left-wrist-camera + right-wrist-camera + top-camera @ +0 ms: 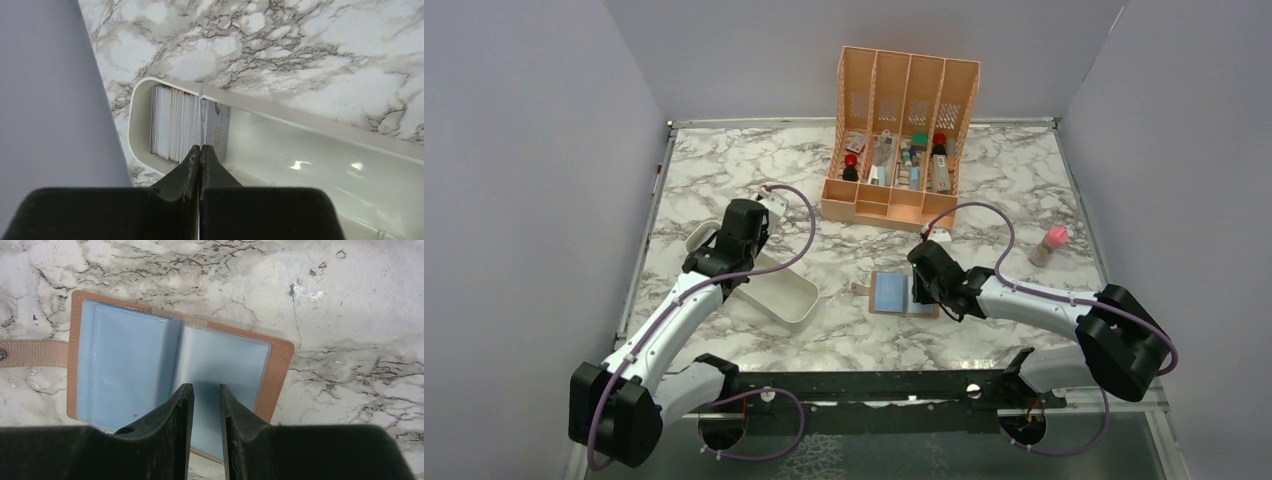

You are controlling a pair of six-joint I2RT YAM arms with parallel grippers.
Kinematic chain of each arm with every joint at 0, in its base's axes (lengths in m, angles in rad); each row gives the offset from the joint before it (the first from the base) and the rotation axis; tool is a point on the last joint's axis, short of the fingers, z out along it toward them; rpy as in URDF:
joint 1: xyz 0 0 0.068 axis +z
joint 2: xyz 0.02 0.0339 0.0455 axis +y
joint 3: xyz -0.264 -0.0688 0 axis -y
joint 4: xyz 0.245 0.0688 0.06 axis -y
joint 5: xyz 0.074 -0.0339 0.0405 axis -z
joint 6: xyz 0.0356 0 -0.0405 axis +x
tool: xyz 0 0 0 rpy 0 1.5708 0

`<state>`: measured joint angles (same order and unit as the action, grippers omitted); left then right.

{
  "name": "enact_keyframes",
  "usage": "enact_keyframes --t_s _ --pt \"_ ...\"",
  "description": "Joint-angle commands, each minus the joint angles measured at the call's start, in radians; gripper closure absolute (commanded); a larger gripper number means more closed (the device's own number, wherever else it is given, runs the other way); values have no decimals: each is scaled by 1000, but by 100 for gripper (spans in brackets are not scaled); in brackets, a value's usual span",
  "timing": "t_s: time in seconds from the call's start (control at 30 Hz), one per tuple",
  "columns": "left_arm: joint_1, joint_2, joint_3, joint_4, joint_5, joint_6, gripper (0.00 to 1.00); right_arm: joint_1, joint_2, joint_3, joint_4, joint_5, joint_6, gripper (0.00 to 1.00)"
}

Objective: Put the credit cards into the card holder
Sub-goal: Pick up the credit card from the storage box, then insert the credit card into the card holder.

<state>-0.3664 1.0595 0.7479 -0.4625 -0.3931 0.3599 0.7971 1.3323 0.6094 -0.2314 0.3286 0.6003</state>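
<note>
Several credit cards [172,125] stand on edge in a stack at the end of a white oblong tray [310,120]. My left gripper [201,147] is lifted above that end and is shut on one thin card [201,107], seen edge-on and rising from the fingertips. In the top view the tray [796,300] lies at the left under the left gripper [724,245]. The card holder [130,355] lies open on the marble, brown outside, light blue inside, its snap tab [30,352] pointing left. My right gripper [206,387] hovers over its right page, jaws slightly apart, nothing between them.
A tall peach compartment organizer [902,130] with small items stands at the back centre. A small bottle with a pink cap [1050,244] stands at the right. Grey walls close in on the left, right and back. The card holder [902,295] sits mid-table.
</note>
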Motion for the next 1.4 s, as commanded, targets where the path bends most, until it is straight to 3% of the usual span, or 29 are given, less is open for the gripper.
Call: enact_keyframes --t_s 0.0,0.23,0.43,0.87,1.1,1.37 --pt "1 -72 76 -41 93 -102 100 -4 5 -3 20 -18 -10 69" --pt "1 -158 210 -42 187 -374 100 -4 -9 0 17 -40 8 69" --pt "1 -165 268 -21 383 -649 100 -6 -22 16 -15 -44 22 69" --pt "-3 -127 8 416 770 -1181 100 -57 -90 32 -72 -75 31 70" --pt "-126 -34 -148 642 724 -1309 100 -73 -114 26 -106 -61 32 71" --pt "-337 184 -159 786 611 -1357 100 -103 -92 5 -104 -45 46 73"
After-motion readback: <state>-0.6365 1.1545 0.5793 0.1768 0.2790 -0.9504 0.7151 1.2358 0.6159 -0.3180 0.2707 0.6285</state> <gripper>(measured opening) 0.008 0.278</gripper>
